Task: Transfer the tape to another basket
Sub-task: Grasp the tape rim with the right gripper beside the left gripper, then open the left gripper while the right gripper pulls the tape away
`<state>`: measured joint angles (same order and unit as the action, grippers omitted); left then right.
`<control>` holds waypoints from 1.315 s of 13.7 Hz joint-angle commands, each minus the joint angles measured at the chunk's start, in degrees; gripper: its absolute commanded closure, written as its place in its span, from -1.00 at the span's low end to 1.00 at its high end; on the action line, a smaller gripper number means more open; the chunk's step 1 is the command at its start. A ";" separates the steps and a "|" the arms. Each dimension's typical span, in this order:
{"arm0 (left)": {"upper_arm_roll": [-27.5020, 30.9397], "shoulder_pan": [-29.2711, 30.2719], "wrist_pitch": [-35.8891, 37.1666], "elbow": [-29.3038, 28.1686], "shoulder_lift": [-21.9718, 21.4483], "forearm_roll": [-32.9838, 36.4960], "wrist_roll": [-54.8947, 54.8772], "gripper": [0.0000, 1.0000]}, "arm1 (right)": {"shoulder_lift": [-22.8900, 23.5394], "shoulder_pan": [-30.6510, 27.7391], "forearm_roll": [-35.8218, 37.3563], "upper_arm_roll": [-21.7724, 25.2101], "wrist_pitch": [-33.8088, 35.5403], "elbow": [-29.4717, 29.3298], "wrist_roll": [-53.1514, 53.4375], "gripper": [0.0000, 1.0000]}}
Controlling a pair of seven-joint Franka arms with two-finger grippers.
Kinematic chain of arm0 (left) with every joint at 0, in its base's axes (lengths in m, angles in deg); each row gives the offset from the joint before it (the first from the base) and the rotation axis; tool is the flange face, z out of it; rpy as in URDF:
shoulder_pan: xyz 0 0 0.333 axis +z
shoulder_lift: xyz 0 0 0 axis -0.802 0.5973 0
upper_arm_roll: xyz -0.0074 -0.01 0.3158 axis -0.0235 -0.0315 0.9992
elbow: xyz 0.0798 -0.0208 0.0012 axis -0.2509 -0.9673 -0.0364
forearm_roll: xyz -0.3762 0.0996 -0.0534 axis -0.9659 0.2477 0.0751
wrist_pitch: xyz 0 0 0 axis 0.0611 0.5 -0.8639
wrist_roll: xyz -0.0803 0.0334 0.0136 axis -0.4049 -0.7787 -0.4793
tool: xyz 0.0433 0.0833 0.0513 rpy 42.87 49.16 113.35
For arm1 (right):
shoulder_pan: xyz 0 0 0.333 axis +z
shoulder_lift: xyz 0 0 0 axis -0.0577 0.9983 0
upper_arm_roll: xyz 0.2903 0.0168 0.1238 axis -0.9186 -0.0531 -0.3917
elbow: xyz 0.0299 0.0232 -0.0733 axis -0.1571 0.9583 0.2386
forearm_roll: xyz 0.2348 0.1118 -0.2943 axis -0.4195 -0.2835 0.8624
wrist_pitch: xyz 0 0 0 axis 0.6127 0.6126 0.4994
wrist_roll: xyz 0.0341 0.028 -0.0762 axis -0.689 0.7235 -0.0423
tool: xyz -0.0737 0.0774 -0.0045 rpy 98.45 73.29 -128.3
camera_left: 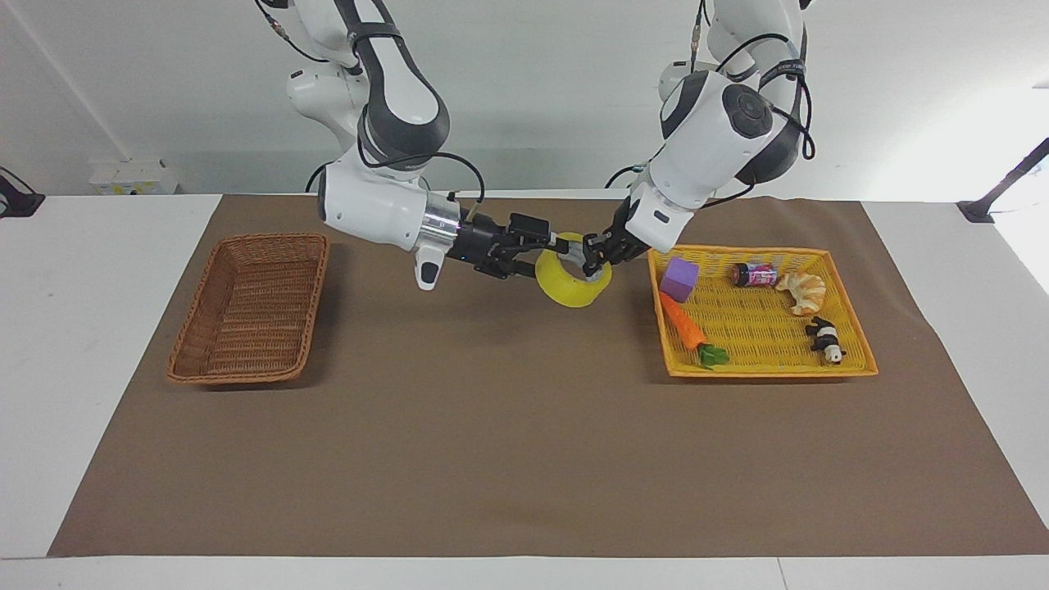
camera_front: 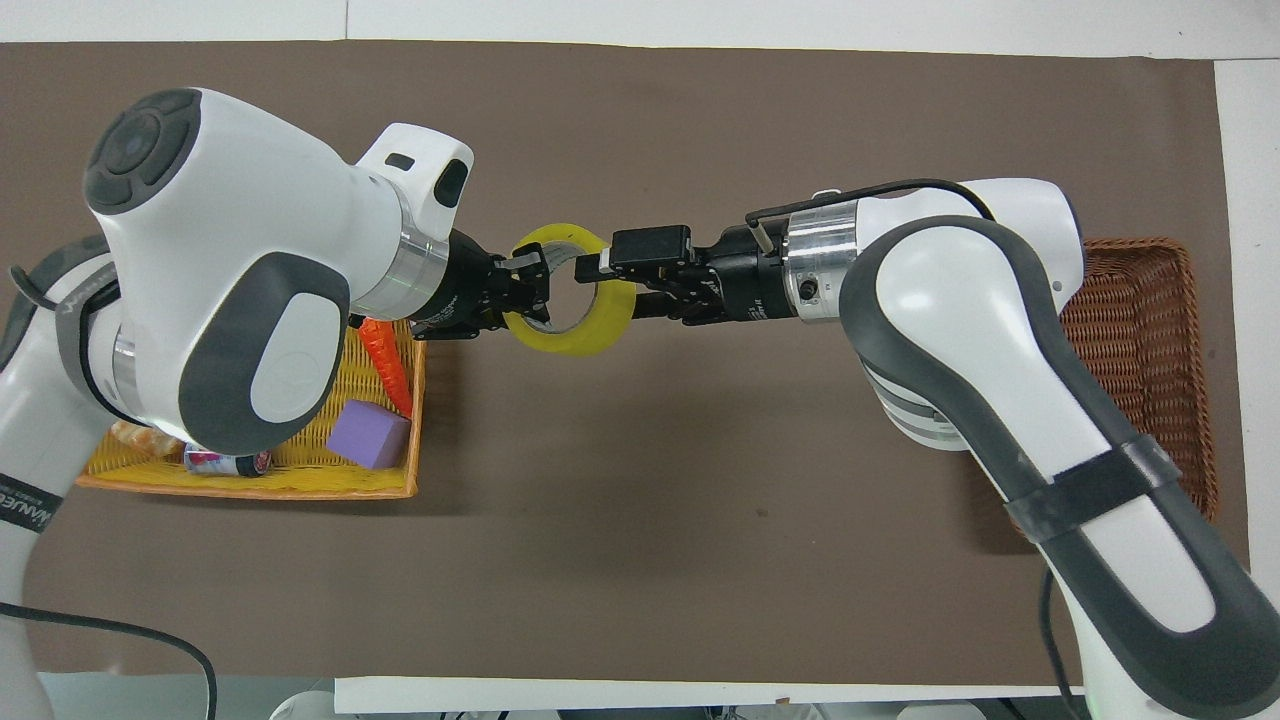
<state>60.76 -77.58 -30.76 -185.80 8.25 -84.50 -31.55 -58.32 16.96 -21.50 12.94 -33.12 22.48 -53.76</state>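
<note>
The yellow tape (camera_left: 574, 288) (camera_front: 578, 342) hangs in the air over the brown mat, between the two baskets. My left gripper (camera_left: 592, 260) (camera_front: 535, 290) is shut on the part of its rim toward the left arm's end of the table. My right gripper (camera_left: 554, 249) (camera_front: 603, 284) is open, with one finger over the roll and the other under it, around the part of the rim toward the right arm's end. The dark brown wicker basket (camera_left: 315, 303) (camera_front: 1140, 330) stands empty at the right arm's end of the table.
A yellow-orange tray basket (camera_left: 762, 370) (camera_front: 250, 490) at the left arm's end holds a purple block (camera_left: 679, 279), a carrot (camera_left: 684, 324), a small can (camera_left: 755, 274), a croissant (camera_left: 803, 292) and a panda figure (camera_left: 825, 338). Brown mat (camera_left: 508, 426) covers the table.
</note>
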 commanded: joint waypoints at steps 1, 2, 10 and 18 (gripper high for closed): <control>0.18 0.00 0.69 -1.08 -1.51 -0.48 -0.09 1.00 | -0.27 -0.23 -0.52 -0.02 0.07 0.71 -1.28 -0.76; 0.18 0.00 0.69 -1.08 -1.51 -0.48 -0.09 1.00 | -0.27 -0.32 -0.44 0.07 0.07 0.71 -2.25 -0.63; 0.18 -0.09 0.69 -1.52 -1.86 -0.39 -0.18 1.00 | -0.36 -0.85 -0.44 0.07 1.22 0.80 -3.83 1.00; 1.32 3.68 14.28 5.94 -7.75 5.56 -1.05 -0.91 | -0.62 -3.47 -0.09 0.15 4.28 0.89 -7.16 1.00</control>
<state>61.50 -76.45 -23.35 -182.14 3.21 -82.47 -31.54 -58.26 15.81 -21.42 13.30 -31.35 23.00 -57.93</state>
